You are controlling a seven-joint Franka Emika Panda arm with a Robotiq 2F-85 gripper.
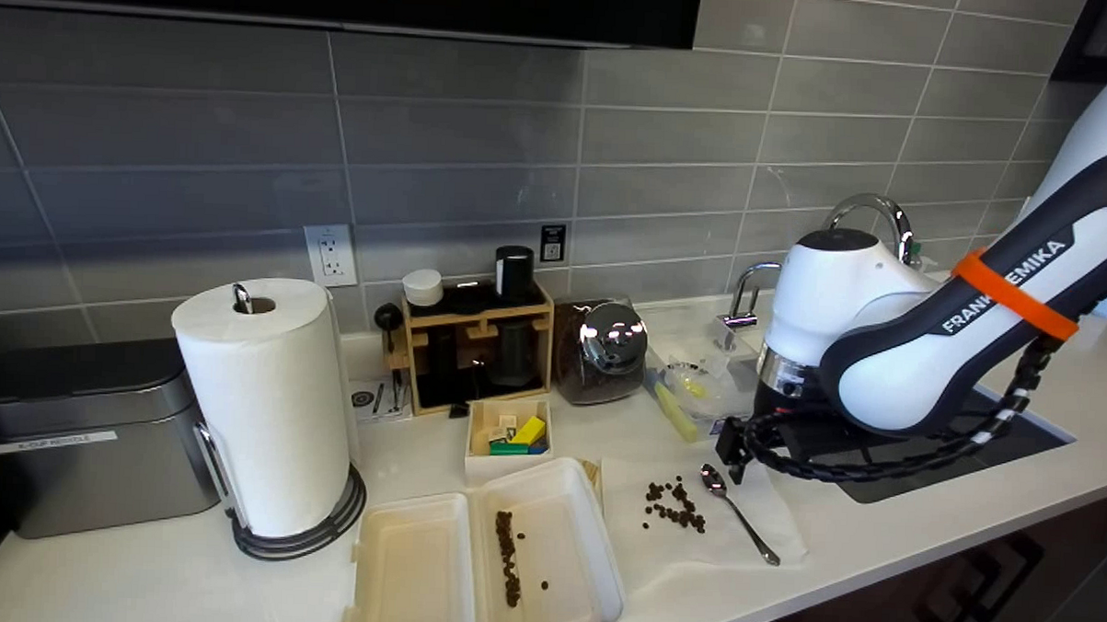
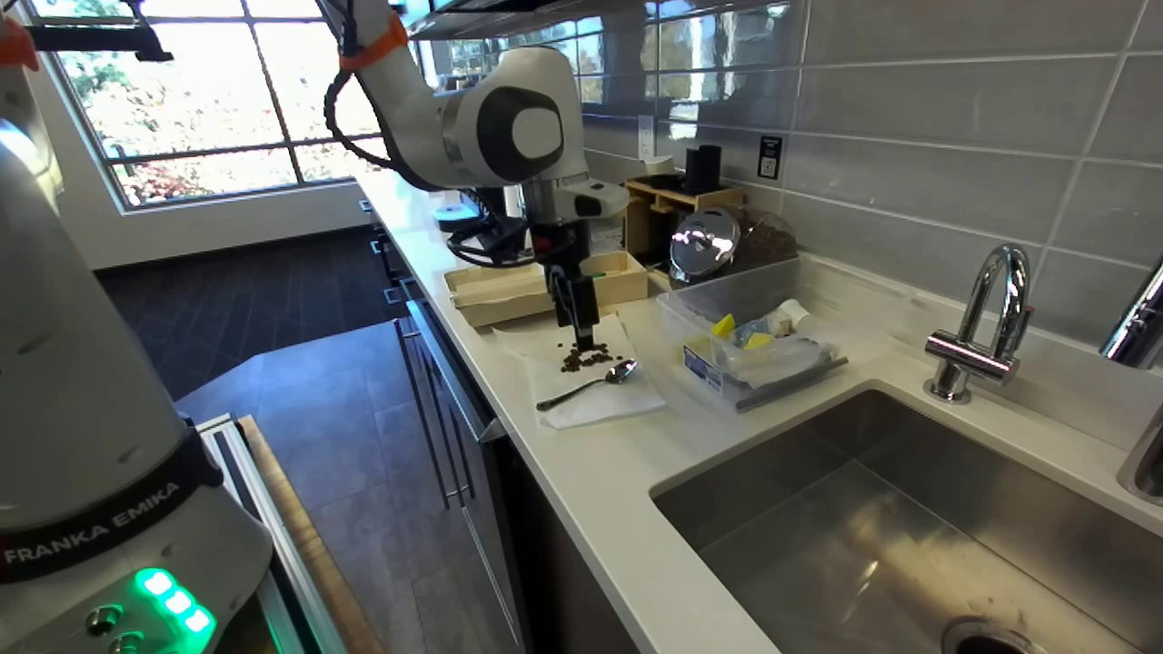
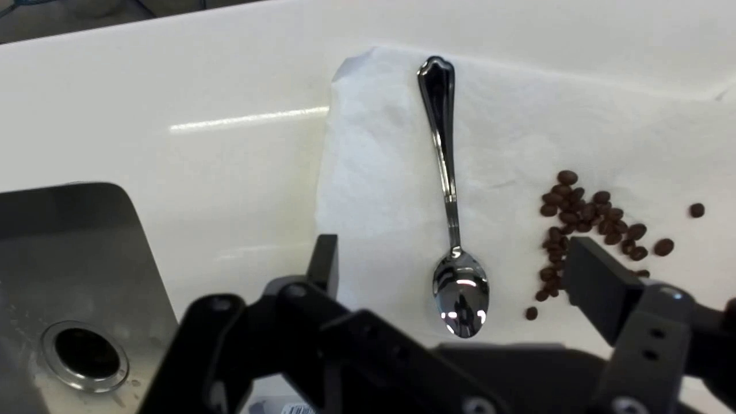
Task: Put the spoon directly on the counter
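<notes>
The dark-silvery spoon (image 1: 717, 483) lies on a white paper sheet (image 3: 379, 161), which rests on the white counter (image 3: 201, 86). The spoon also shows in an exterior view (image 2: 621, 371) and in the wrist view (image 3: 448, 190). In the wrist view its bowl points toward the gripper base and its handle toward the counter's front edge. My gripper (image 3: 457, 267) is open and empty. Its fingers stand apart on either side of the spoon's bowl, above the paper. In an exterior view the gripper (image 2: 579, 327) points down near the bowl end, over the beans.
Scattered brown beans (image 3: 575, 207) lie beside the spoon. An open white container (image 1: 416, 564) holds more beans. A clear plastic bin (image 2: 754, 363) stands by the sink (image 2: 818, 545). A jar (image 1: 597, 368), a small box (image 1: 474, 465) and a paper towel roll (image 1: 265, 411) stand along the back.
</notes>
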